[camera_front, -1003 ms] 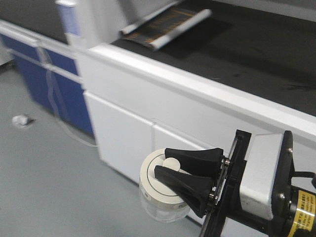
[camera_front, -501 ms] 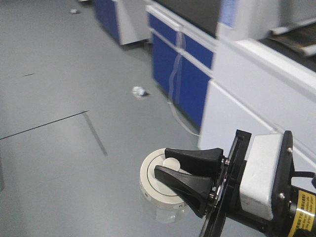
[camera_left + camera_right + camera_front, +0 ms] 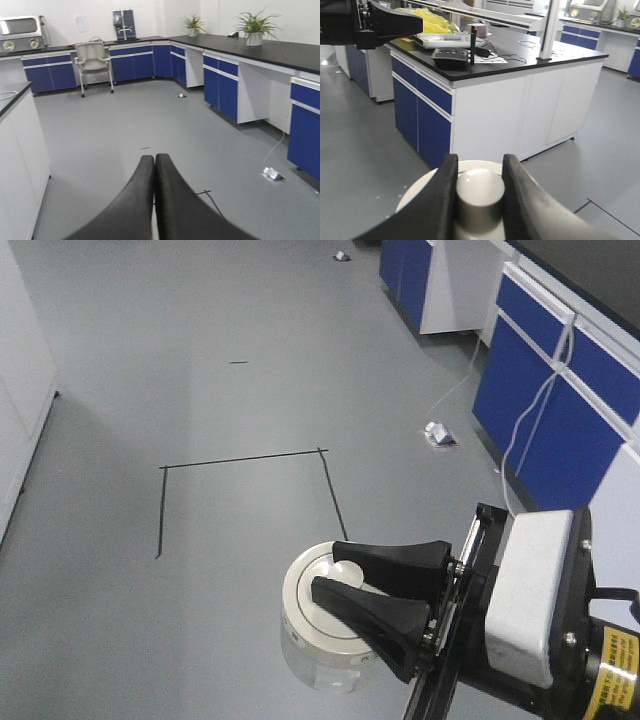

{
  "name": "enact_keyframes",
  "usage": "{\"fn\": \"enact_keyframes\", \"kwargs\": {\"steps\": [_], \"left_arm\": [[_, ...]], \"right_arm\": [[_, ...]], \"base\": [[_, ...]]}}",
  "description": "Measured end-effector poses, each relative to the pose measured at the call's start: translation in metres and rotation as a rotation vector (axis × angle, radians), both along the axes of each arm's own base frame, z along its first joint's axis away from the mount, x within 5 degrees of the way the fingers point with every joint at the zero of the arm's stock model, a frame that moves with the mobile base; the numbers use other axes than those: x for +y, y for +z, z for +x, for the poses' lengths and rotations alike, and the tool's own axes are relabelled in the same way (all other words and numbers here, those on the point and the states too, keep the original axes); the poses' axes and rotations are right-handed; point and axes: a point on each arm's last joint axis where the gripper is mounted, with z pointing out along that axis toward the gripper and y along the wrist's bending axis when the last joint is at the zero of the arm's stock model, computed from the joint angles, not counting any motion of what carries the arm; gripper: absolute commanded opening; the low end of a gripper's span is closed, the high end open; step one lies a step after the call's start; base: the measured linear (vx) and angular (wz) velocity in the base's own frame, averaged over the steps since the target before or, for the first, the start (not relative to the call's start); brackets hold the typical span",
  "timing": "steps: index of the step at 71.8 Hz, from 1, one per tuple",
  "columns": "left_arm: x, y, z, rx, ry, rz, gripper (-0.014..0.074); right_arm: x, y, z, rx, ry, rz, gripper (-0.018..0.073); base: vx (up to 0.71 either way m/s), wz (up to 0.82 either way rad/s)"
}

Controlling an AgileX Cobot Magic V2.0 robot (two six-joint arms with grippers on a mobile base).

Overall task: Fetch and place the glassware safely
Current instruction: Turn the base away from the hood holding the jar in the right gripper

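Between the fingertips of your right gripper (image 3: 326, 566), the glass jar (image 3: 312, 668) was carried above the grey floor (image 3: 200, 360), the two black fingers (image 3: 440, 200) pinched against either side of the knob (image 3: 479, 192) on its cream-white lid (image 3: 298, 612). Ahead of that gripper lay black tape lines (image 3: 245, 458), with blue cabinets (image 3: 545, 410) off to its right. Your left gripper (image 3: 154, 159) had its fingers pressed together with nothing between them.
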Motion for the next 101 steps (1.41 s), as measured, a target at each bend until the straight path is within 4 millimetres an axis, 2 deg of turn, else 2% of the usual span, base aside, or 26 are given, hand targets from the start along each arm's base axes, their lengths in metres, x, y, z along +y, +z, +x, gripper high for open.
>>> {"fn": "enact_keyframes", "kwargs": {"steps": [54,101], "left_arm": [[0.0000,0.0000,0.0000,0.000,0.000,0.000,-0.0007],[0.0000,0.0000,0.0000,0.000,0.000,0.000,-0.0007]], "right_arm": [[0.0000,0.0000,0.0000,0.000,0.000,0.000,-0.0003],[0.0000,0.0001,0.0000,0.000,0.001,0.001,-0.0003]], "base": [[0.11,0.12],[0.35,-0.02]]}}
